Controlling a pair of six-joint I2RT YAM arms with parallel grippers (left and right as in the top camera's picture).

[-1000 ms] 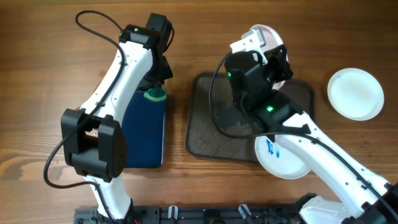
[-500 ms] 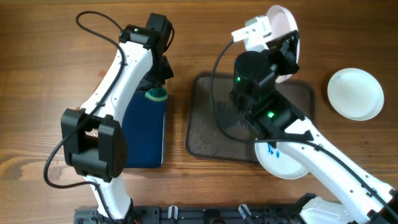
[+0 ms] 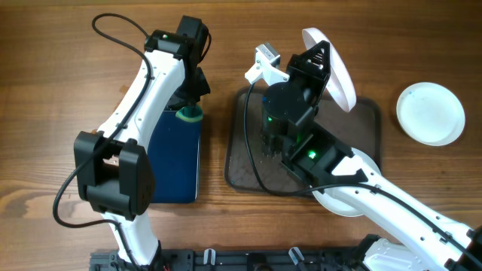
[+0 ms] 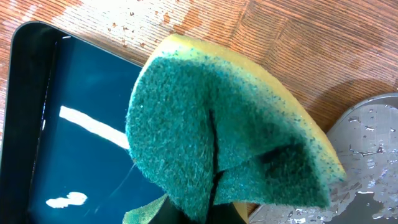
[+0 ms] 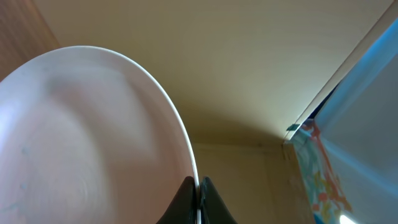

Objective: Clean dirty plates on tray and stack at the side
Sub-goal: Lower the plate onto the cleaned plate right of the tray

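The right gripper (image 3: 319,59) has turned the held plate (image 3: 337,69) in the last second. Before, the plate faced up more. Now it stands on its edge above the far side of the tray (image 3: 245,154), so from above it looks thin. The jaws are shut tight on its rim, and the right wrist view shows the two fingers (image 5: 185,198) pinching the edge. I think the turn brings the plate's face round toward the sponge (image 3: 188,114), but turning it back away is likely next, and the two are apart now. The left gripper (image 4: 200,214) has not moved. Its jaws are shut on the green and yellow sponge, which is squashed and hangs over the far end of the blue tray (image 3: 173,162). Now the count. There are three plates: the held one, a second plate (image 3: 430,113) on the table (image 3: 45,150) to the right, well off the tray, and a third plate (image 3: 337,203) at the tray's near right corner, partly hidden under the right arm. There is one tray, one blue tray, one sponge and two arms. No plates are stacked yet, so most of the job is left.
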